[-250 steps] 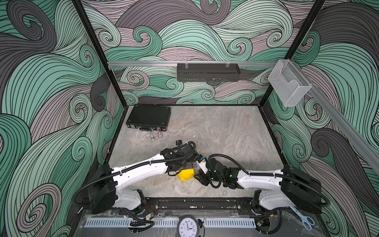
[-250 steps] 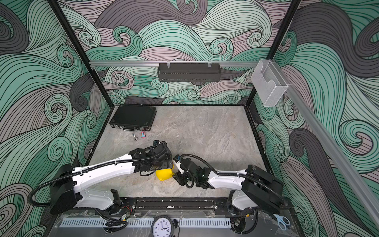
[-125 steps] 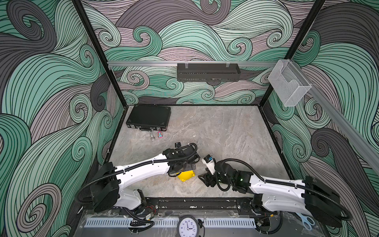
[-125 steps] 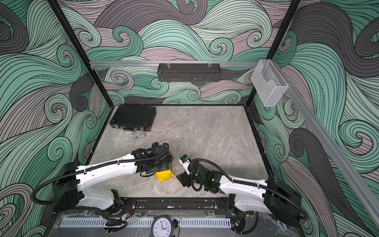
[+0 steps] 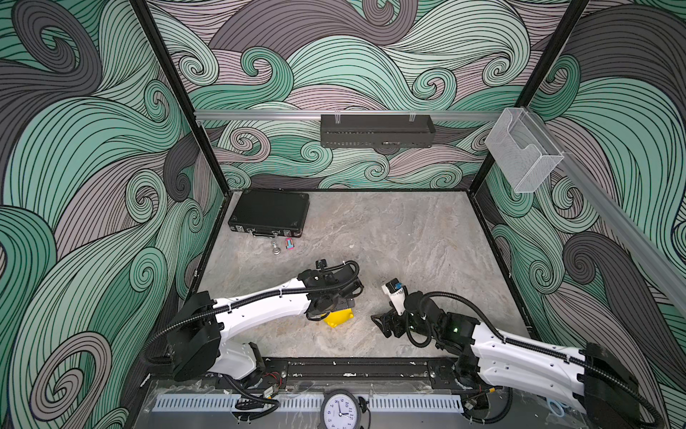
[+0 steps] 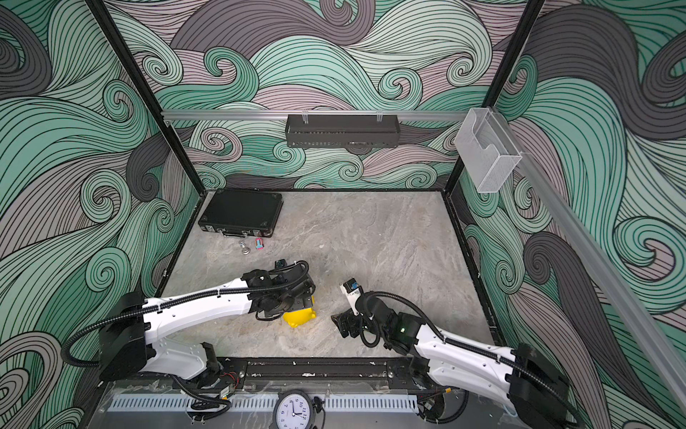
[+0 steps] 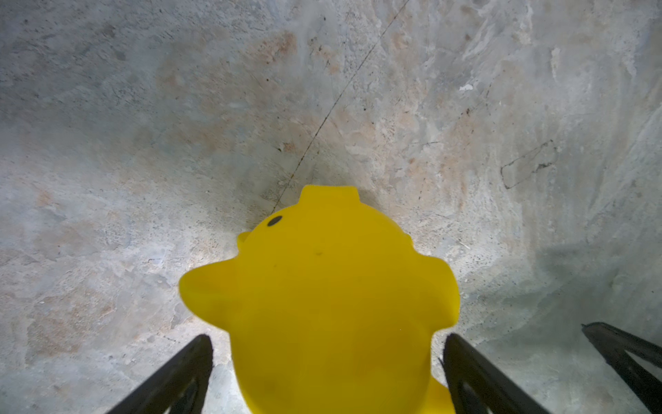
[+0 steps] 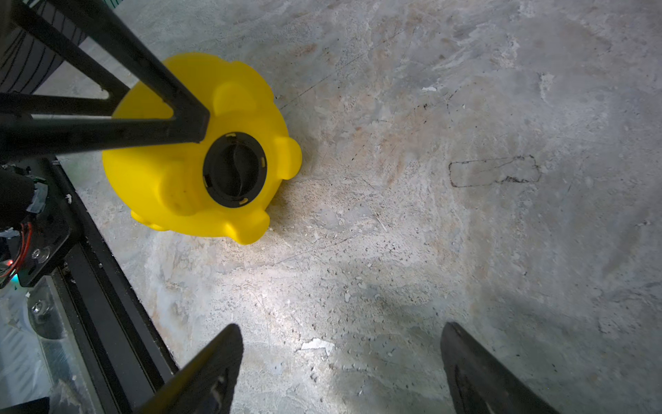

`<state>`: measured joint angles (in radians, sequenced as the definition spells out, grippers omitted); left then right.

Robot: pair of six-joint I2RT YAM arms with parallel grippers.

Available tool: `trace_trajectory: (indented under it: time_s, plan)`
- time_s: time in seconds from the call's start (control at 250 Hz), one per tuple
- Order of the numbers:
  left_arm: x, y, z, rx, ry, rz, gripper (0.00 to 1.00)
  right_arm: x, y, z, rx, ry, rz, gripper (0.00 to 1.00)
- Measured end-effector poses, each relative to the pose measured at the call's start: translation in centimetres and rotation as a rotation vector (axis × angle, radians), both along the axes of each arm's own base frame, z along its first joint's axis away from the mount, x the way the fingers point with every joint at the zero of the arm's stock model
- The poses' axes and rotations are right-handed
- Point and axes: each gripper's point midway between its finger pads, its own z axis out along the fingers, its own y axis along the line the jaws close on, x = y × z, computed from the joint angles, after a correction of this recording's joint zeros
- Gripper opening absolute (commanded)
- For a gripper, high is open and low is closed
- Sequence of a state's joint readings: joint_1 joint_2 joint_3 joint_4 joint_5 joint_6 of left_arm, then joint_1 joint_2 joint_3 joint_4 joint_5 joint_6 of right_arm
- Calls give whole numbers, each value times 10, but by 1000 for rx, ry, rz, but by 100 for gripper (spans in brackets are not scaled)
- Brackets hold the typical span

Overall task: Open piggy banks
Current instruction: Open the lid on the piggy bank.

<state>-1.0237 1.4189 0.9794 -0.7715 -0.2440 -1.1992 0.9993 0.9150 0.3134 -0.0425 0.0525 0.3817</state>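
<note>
The piggy bank is a glossy yellow pig lying on its side near the table's front middle. In the right wrist view its belly faces the camera, with a round black plug seated in it. My left gripper reaches down over the pig and stands open. Its black fingers lie on either side of the body, with a thin gap at each. My right gripper is open to the pig's right, with only bare table between its fingers.
A black flat case lies at the back left, with a small metal piece and a small red-and-blue piece in front of it. A black rail runs along the front edge. A clear holder hangs on the right wall.
My right gripper has drawn back from the pig to the right and opened wide. The left arm and the pig have barely moved.
</note>
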Motion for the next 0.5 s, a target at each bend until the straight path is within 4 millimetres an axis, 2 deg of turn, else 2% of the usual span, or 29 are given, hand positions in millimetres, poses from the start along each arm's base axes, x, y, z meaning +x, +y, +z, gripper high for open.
trace_trajectory:
  time_s: [0.196, 0.416, 0.5]
  plan:
    - [2, -8, -11, -1, 14, -5, 99, -1, -1, -7, -21, 13, 0, 89]
    - [1, -6, -13, -15, -2, -1, 99, 0, -1, -7, -21, 13, 0, 88]
    - [0, -5, -13, -23, -12, -3, 95, 0, -1, -7, -25, 14, 1, 87]
